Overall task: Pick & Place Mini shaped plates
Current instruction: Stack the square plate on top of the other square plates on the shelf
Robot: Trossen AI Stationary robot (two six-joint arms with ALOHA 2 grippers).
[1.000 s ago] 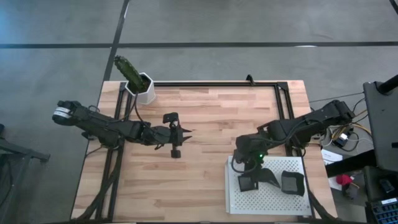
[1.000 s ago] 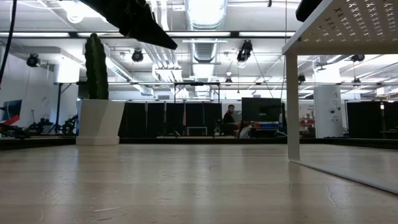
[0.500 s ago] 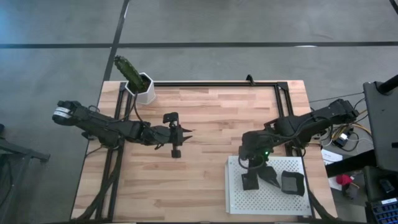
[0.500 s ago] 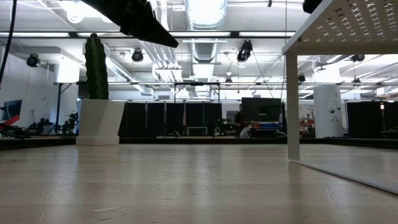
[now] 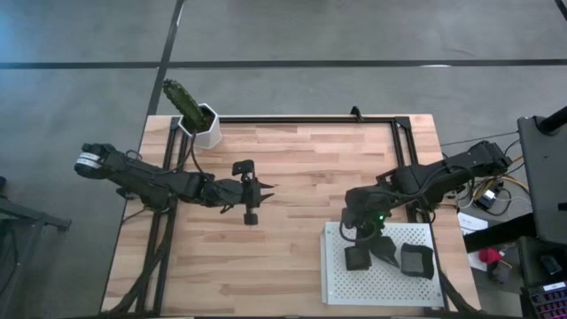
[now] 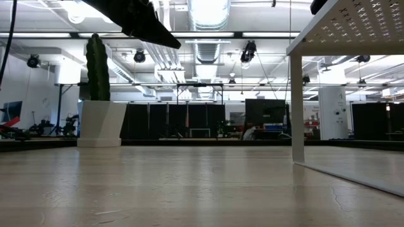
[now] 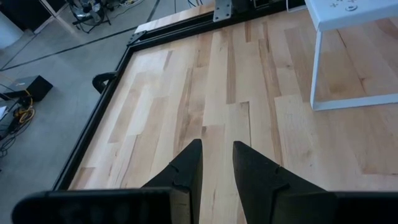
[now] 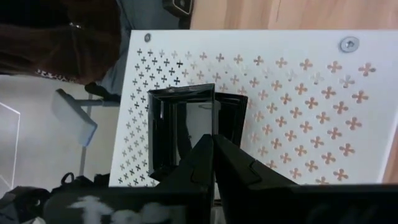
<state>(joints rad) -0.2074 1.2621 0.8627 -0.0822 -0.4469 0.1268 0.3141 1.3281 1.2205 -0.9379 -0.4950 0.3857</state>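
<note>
The right gripper (image 5: 361,249) is seen above the white perforated square tray (image 5: 381,282) at the desk's (image 5: 292,177) five o'clock corner, fingers (image 8: 205,163) pressed together over a small black square plate with raised rim (image 8: 181,130). A second dark square plate (image 5: 416,260) lies at three o'clock of it on the tray. The left gripper (image 5: 266,188) is held over the desk's middle at nine o'clock, fingers (image 7: 186,171) slightly spread, nothing between them.
</note>
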